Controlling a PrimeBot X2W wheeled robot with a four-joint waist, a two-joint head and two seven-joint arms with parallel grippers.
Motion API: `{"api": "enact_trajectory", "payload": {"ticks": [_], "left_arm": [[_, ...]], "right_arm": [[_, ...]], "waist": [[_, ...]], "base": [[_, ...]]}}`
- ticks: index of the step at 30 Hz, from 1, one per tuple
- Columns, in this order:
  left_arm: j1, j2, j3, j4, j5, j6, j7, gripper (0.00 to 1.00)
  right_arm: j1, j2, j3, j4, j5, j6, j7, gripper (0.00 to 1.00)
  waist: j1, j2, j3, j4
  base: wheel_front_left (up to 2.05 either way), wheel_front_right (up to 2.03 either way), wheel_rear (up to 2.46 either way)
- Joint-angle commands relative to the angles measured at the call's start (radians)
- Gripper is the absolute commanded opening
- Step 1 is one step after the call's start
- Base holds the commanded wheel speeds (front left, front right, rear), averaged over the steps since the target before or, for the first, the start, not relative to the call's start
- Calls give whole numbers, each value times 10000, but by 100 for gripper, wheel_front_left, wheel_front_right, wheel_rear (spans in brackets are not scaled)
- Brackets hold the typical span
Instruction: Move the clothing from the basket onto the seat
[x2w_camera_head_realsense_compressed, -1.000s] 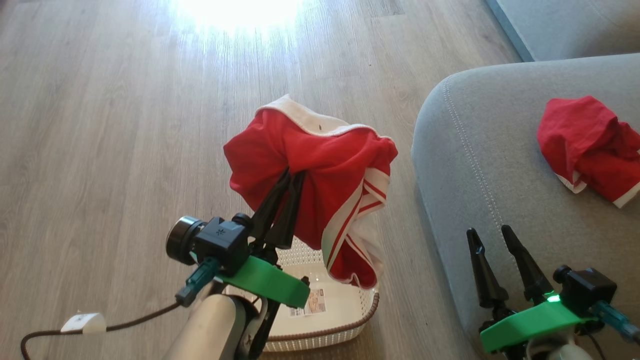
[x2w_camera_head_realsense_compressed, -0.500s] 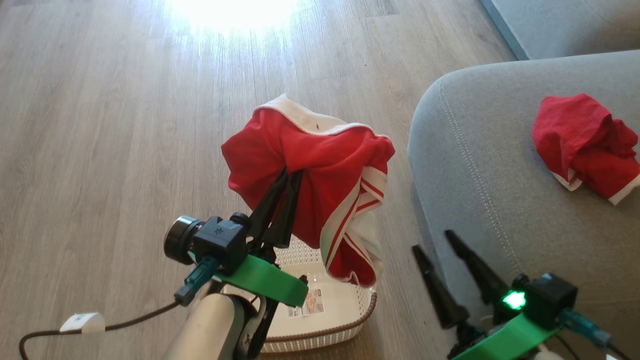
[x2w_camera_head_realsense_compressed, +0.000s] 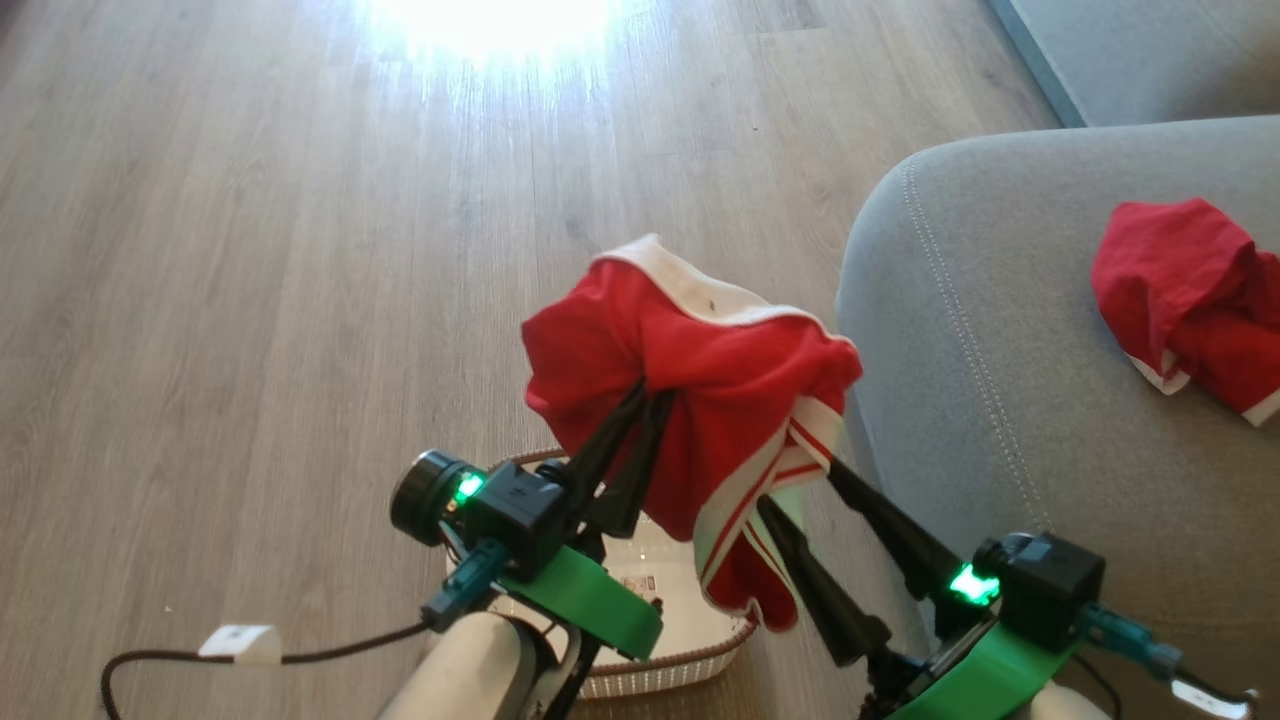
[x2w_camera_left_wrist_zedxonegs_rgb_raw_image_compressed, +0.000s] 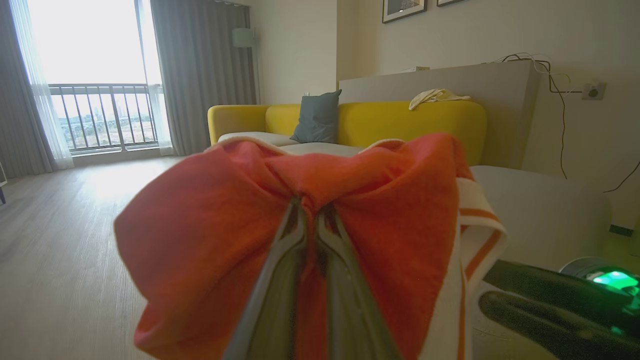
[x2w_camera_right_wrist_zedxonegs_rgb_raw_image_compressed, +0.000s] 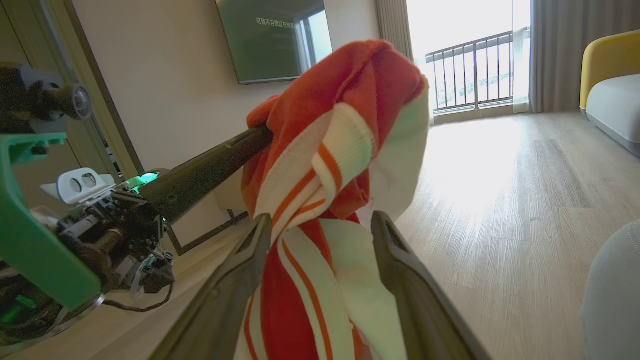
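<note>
One piece of the clothing (x2w_camera_head_realsense_compressed: 700, 370), red with white striped trim, hangs bunched in the air above the basket (x2w_camera_head_realsense_compressed: 665, 680), with my left gripper (x2w_camera_head_realsense_compressed: 650, 392) shut on its middle. In the left wrist view the fabric (x2w_camera_left_wrist_zedxonegs_rgb_raw_image_compressed: 200, 225) spreads out beyond the left gripper's fingertips. My right gripper (x2w_camera_head_realsense_compressed: 800, 485) is open, its fingers on either side of the hanging striped end; the right wrist view shows the trim (x2w_camera_right_wrist_zedxonegs_rgb_raw_image_compressed: 320, 150) between the open fingers of the right gripper (x2w_camera_right_wrist_zedxonegs_rgb_raw_image_compressed: 322, 220). A second red garment (x2w_camera_head_realsense_compressed: 1190, 300) lies on the grey seat (x2w_camera_head_realsense_compressed: 1000, 420).
Wood floor (x2w_camera_head_realsense_compressed: 250, 250) stretches to the left and far side. A dark cable with a white tag (x2w_camera_head_realsense_compressed: 235, 640) trails at the lower left. The left wrist view shows a yellow sofa (x2w_camera_left_wrist_zedxonegs_rgb_raw_image_compressed: 400, 120) with a blue-grey cushion (x2w_camera_left_wrist_zedxonegs_rgb_raw_image_compressed: 317, 117) beyond.
My right gripper has swung left from beside the seat until its open fingers straddle the hanging striped end. The held garment has shifted slightly toward the seat. The head camera has moved too.
</note>
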Motion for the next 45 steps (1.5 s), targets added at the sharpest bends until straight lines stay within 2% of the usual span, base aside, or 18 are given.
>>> {"api": "enact_trajectory", "payload": {"ticks": [1, 6, 11, 21, 30, 31, 32, 45], "left_arm": [[-562, 51, 203, -291, -3, -32, -53, 0], [-588, 51, -180, -200, -52, 22, -53, 0], [-659, 51, -617, -101, -84, -20, -53, 0], [-629, 51, -1640, -177, -292, -90, -53, 0], [-739, 51, -2150, -175, -462, -148, -53, 0], [-749, 51, -2170, -175, -480, -139, -53, 0], [-757, 51, -2181, -172, -501, -127, -53, 0], [-748, 51, -1999, -32, -626, 0, -53, 0]], "right_arm": [[-436, -116, 202, -258, -11, -2, -94, 100], [-561, -176, 645, -143, 225, -2, -94, 100], [-740, -206, 665, 189, 255, -2, -94, 100], [-814, 228, 138, 962, -341, -2, -94, 100], [-973, 338, 478, 1302, -658, -2, -94, 100], [-990, 344, 483, 1330, -655, -2, -94, 32], [-999, 361, 455, 1350, -658, -2, -94, 0], [-879, 588, -143, 1222, -606, -2, -94, 0]], "waist": [[0, 0, -12, 67], [0, 0, -29, 189], [0, 0, -35, 254], [0, 0, -83, 358], [0, 0, -42, 455], [0, 0, -36, 462], [0, 0, -32, 468], [0, 0, 19, 472]], "base": [[0, 0, 0], [0, 0, 0], [0, 0, 0], [0, 0, 0], [0, 0, 0], [0, 0, 0], [0, 0, 0], [0, 0, 0]]}}
